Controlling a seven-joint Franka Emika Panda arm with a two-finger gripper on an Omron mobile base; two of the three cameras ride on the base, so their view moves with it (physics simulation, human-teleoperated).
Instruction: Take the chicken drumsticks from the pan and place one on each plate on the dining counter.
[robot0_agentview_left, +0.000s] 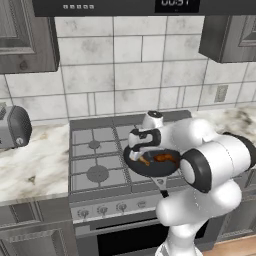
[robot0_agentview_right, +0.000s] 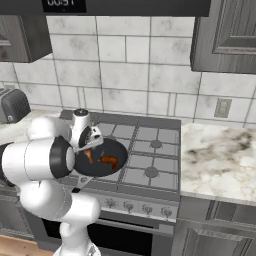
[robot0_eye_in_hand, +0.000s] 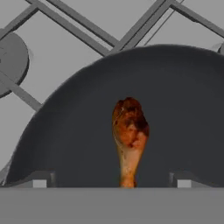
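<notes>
While the white arm rises from the base in front of the oven, its big elbow joints stand nearest to the cameras and its forearm bends down over the stove (robot0_agentview_left: 95, 165). The gripper (robot0_agentview_left: 141, 152) hangs with its fingers pointing down into the black frying pan (robot0_agentview_left: 131, 161), low above the pan floor. In the hand view the two dark fingertips (robot0_eye_in_hand: 41, 180) stand wide apart at the bottom, and between them lies one chicken drumstick (robot0_eye_in_hand: 129, 133); they hold nothing and do not touch it. Its thin bone end points toward the hand and its thick end points away. The pan sits on a front burner grate, with its short handle (robot0_agentview_left: 161, 186) toward the knob panel. In the base views a second drumstick (robot0_agentview_left: 165, 158) lies in the same pan, beside the first one and on the far side from the gripper. Farther back are the rear burners and then the tiled wall. At the left, on the marble counter (robot0_agentview_left: 30, 165), stands a silver toaster (robot0_agentview_left: 14, 127), well apart from the stove.
</notes>
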